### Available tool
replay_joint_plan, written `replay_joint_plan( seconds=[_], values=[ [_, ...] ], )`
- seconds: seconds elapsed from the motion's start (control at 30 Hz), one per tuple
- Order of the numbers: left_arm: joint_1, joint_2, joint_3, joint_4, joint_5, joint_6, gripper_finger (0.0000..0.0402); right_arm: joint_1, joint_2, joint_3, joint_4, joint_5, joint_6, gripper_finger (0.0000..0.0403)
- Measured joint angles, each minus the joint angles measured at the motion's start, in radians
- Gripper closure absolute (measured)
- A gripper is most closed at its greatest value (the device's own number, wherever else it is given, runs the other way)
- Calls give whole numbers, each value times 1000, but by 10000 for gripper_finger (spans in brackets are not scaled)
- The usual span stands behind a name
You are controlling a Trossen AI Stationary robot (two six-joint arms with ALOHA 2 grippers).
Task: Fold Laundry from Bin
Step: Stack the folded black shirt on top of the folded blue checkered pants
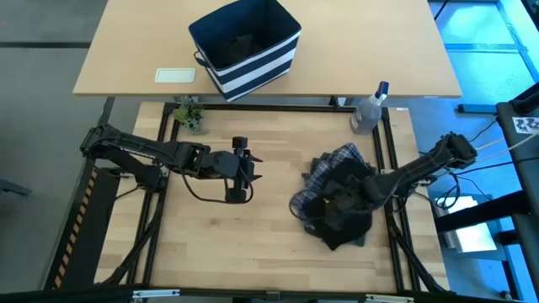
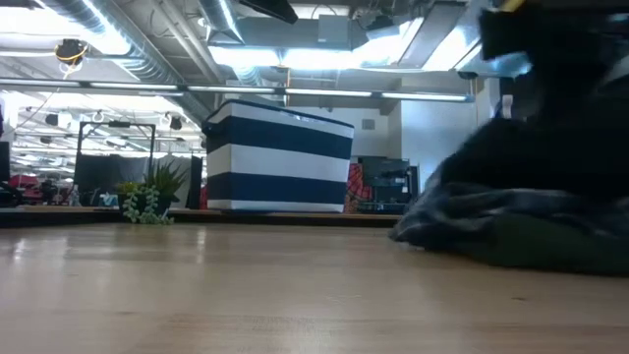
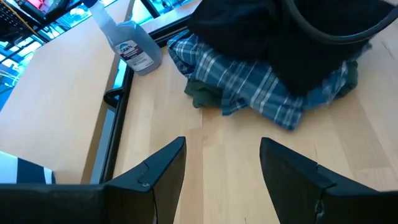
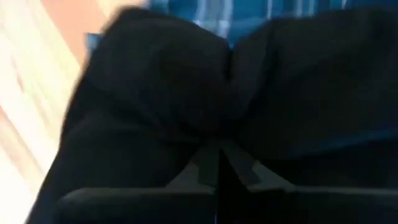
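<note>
- Right gripper (image 1: pixel 344 200) is moving above the pile of laundry (image 1: pixel 337 195) on the wooden table (image 1: pixel 253 244), fingers pressed together with black cloth (image 4: pixel 186 99) bunched right at the tips; whether a fold is actually pinched between them cannot be made out.
- Black garment (image 1: pixel 344 215) lies on top of the pile, directly around and under this gripper. The plaid shirt (image 1: pixel 324 167) spreads out from beneath it, on the side toward the bin and toward the other arm.
- A strip of olive-green garment (image 3: pixel 200 94) pokes out from under the plaid edge, on the side of the pile facing the left gripper.
- Left gripper (image 1: pixel 240 178) is out over bare wood, well apart from the pile, fingers (image 3: pixel 165 168) spread apart with nothing between them; the heap lies ahead of its open fingers.
- Bin (image 1: pixel 246 46), navy with white stripes, stands on the separate lighter table (image 1: pixel 135 50) beyond both grippers, well away from the pile. Something dark lies in its bottom.
- Spray bottle (image 1: pixel 369 109) stands at the far edge of the wooden table, near the pile, on the bin side of the right gripper.
- Small green plant (image 1: pixel 189 114) at the far edge, beyond the left gripper.
- White flat card (image 1: pixel 175 75) on the lighter table, beside the bin.
</note>
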State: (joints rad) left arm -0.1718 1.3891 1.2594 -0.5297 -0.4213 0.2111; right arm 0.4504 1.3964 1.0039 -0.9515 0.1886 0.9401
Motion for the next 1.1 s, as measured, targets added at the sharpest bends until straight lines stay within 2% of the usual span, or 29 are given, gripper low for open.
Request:
replay_joint_plan(
  seconds=[0.2, 0.3, 0.4, 0.53, 0.6, 0.67, 0.93, 1.1],
  values=[
    [0, 0, 0, -1, 0, 0, 202, 109, -36, 0, -199, -167, 133, 402],
    [0, 0, 0, 0, 0, 0, 202, 165, -75, 0, -234, -158, 191, 403],
    [0, 0, 0, 0, 0, 0, 202, 211, -124, 30, -206, -27, 225, 403],
    [0, 0, 0, 0, 0, 0, 202, 247, -182, 79, -139, 261, 202, 403],
    [0, 0, 0, 1, 0, 0, 202, 237, -196, 84, -97, 371, 170, 403],
    [0, 0, 0, 2, 0, -1, 202, 198, -195, 83, -57, 395, 117, 403],
    [0, 0, 0, 8, 0, -2, 202, 0, -70, 82, 93, 296, -142, 403],
    [0, 0, 0, 8, 29, -40, 202, -104, 19, 82, 108, 251, -218, 403]
  ],
)
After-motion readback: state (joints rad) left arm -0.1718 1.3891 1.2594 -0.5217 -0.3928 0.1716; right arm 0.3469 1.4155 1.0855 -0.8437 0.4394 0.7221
